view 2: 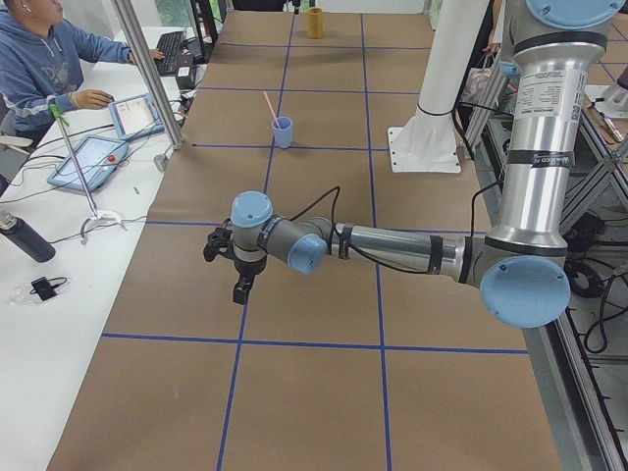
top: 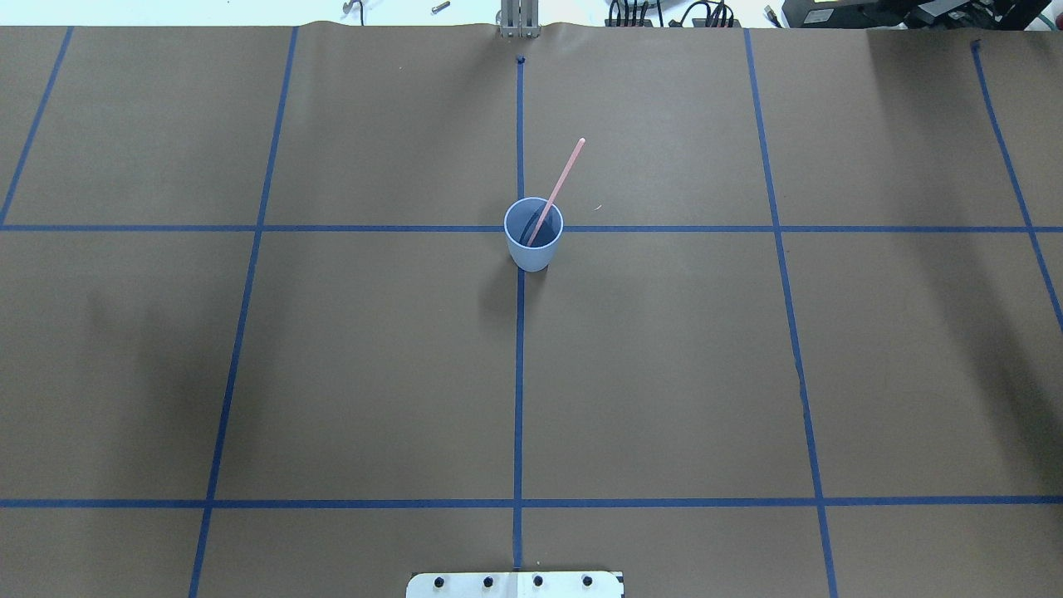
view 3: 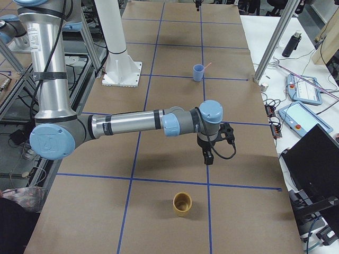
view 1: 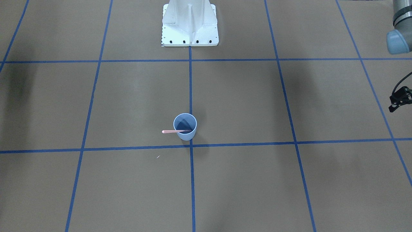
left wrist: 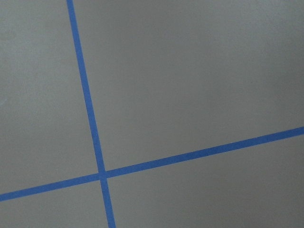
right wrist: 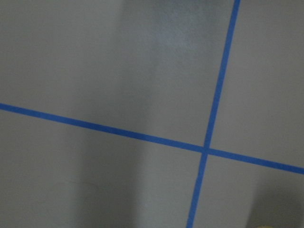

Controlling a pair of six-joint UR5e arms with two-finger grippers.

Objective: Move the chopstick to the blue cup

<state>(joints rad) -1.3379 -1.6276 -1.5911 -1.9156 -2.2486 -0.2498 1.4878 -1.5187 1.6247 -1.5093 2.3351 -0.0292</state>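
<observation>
Left gripper [view 2: 241, 290] and right gripper [view 3: 207, 157] are held over bare bench [top: 332, 374]; whether the jaws are spread cannot be told. The chopstick [top: 560, 178] is stood aslant inside the upright blue cup [top: 531, 256], well apart from both.

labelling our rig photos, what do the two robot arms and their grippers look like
Both arms match: the left arm and right arm are round silver metal tubes with pale blue caps at the joints. Each upright tube carries a label with dark print. The left gripper and right gripper are small, black and blocky, each with a thin black cable looping past the wrist.
</observation>
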